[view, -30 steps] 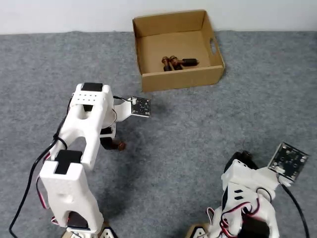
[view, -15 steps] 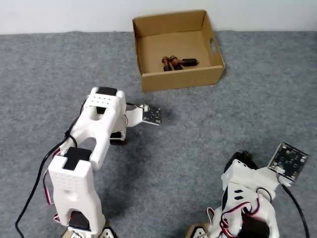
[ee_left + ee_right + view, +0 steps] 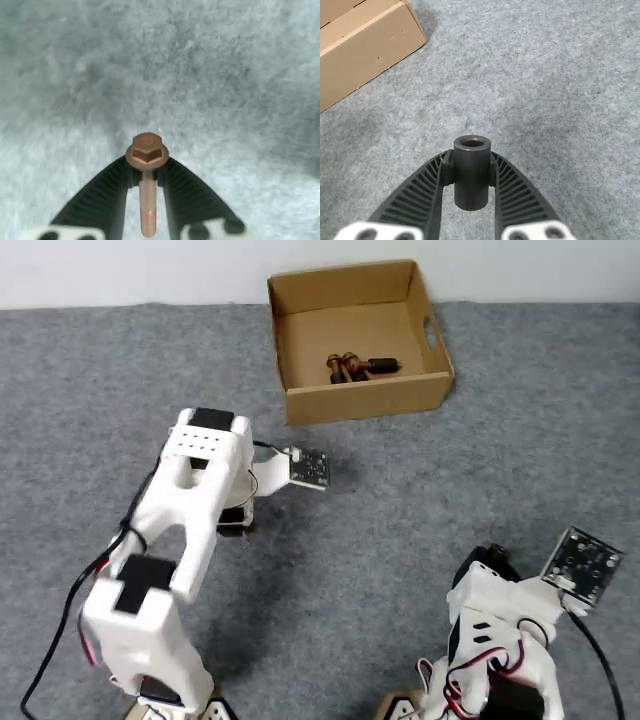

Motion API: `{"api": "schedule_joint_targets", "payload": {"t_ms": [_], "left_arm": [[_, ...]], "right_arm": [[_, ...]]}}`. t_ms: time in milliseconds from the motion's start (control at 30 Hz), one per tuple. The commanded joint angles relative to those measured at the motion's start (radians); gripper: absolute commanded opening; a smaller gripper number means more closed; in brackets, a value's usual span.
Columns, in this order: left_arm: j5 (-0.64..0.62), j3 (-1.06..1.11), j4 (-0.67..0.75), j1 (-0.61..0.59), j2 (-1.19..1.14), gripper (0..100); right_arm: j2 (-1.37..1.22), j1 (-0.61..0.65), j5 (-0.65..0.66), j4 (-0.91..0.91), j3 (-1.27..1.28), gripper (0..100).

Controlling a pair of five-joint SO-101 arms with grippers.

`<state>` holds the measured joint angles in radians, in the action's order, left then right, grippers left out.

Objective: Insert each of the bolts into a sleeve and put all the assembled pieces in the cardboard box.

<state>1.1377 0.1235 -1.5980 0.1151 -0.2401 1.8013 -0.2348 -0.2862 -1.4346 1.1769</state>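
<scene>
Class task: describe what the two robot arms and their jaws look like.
Both are blocky white plastic with black motors at the joints. The left arm trails black and red cables; the right arm has red and white wires near its base. Their jaws are black, ribbed and tapering.

Two robot arms stand at the table: the left arm (image 3: pixel 195 500) at about eight o'clock in the high view and the right arm (image 3: pixel 505 640) at about five o'clock. That makes two grippers. There is one cardboard box (image 3: pixel 365 400), at twelve o'clock. There is one loose bolt (image 3: pixel 146 155), copper-coloured and hex-headed, pinched in the left gripper (image 3: pixel 147 169). One loose sleeve (image 3: pixel 471 175), a dark tube, is clamped in the right gripper (image 3: pixel 471 167). Inside the box lies one small cluster of assembled pieces (image 3: pixel 358 366). It shows two copper heads side by side and one dark sleeve end (the exact number of pieces is hard to tell from above).
</scene>
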Motion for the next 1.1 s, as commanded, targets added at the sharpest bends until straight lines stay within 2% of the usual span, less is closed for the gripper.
{"api": "schedule_joint_targets", "payload": {"t_ms": [0, 233, 333, 467, 700, 933, 1067], "left_arm": [[-0.064, 0.073, -0.025, -0.034, 0.209, 1], [-0.199, 0.326, -0.005, -0.055, 0.644, 1], [-0.397, 0.39, 0.064, -0.049, 0.845, 1], [-0.695, 0.475, 0.187, -0.032, 1.069, 1], [-0.922, 0.598, 0.269, -0.005, 1.323, 5], [-1.353, 0.684, 0.373, 0.003, 1.58, 5], [-1.409, 0.789, 0.466, 0.075, 1.772, 4]], "right_arm": [[0.004, -0.004, 0.009, 0.008, -0.012, 0.8], [0.01, -0.002, 0.011, 0.002, -0.026, 0.8], [0.01, 0.012, 0.031, 0.002, -0.026, 0.8], [0.01, 0.094, 0.032, 0.005, -0.026, 0.8], [0.01, 0.156, 0.035, 0.01, -0.026, 0.8], [0.007, 0.366, 0.043, 0.025, -0.021, 0.8], [0.007, 0.415, 0.13, 0.073, -0.002, 0.8]]}}
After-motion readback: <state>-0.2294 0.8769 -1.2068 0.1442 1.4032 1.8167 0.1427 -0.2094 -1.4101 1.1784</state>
